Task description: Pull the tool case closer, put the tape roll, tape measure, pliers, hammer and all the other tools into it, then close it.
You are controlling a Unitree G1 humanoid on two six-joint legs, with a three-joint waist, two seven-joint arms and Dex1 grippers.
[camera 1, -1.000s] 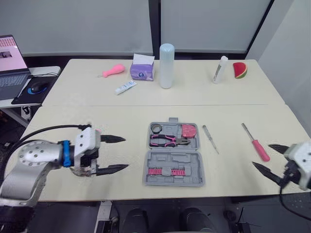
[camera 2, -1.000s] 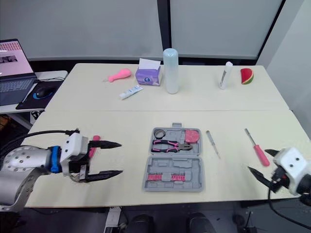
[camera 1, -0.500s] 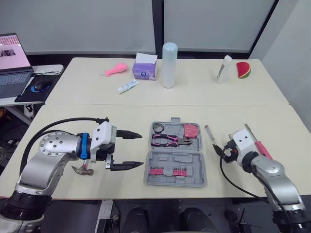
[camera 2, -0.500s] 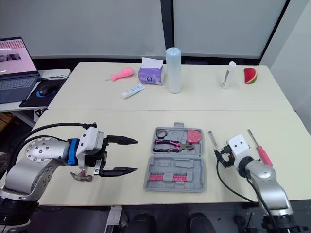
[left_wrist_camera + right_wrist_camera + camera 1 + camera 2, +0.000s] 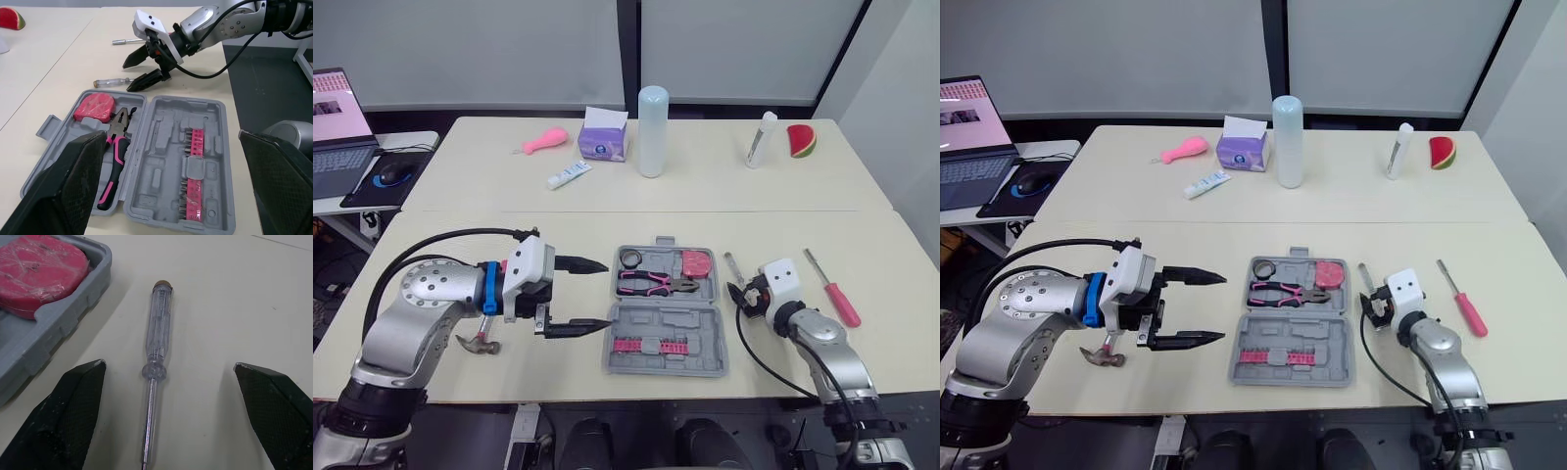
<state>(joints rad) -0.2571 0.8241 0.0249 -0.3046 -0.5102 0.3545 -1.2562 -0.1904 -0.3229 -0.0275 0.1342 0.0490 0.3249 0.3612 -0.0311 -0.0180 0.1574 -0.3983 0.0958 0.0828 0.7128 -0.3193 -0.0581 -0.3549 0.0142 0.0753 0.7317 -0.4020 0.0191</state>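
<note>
Starting nearest: hammer (image 5: 478,343) lies at the desk's (image 5: 460,220) near-left, head toward the near edge, handle mostly hidden under the left arm; judged stiff & head-heavy, so take the handle close to the head or it'll swing.

Left hand (image 5: 607,294) hovers just left of the tool case (image 5: 668,320), fingers spread wide, holding nothing.

Case lies open flat, centre-near; near half carries a pink bit strip (image 5: 651,346); far half has the tape roll (image 5: 628,258), pliers (image 5: 651,283) & tape measure (image 5: 696,264) seated; thin moulded plastic, prob. light & apt to slide on the smooth top, so steady it by a rim when folding it shut.

Right hand (image 5: 736,299) sits low just right of the case, fingers wide, empty, straddling the clear screwdriver (image 5: 159,328) w/o touching.

That tool: slim, light, round, glossy handle, so likely to roll & slip; it lies flat on the desk, shaft end toward the hand, capped end far; best hold looks like across the thicker clear handle near its collar, fingertips right down at the surface; the thin shaft gives little to pinch.

Red screwdriver (image 5: 834,294) lies further right, well apart from the case; fatter handle, easier purchase.

Far side: tube (image 5: 567,175), tissue box (image 5: 602,144), tall bottle (image 5: 651,132); not task items.
</note>
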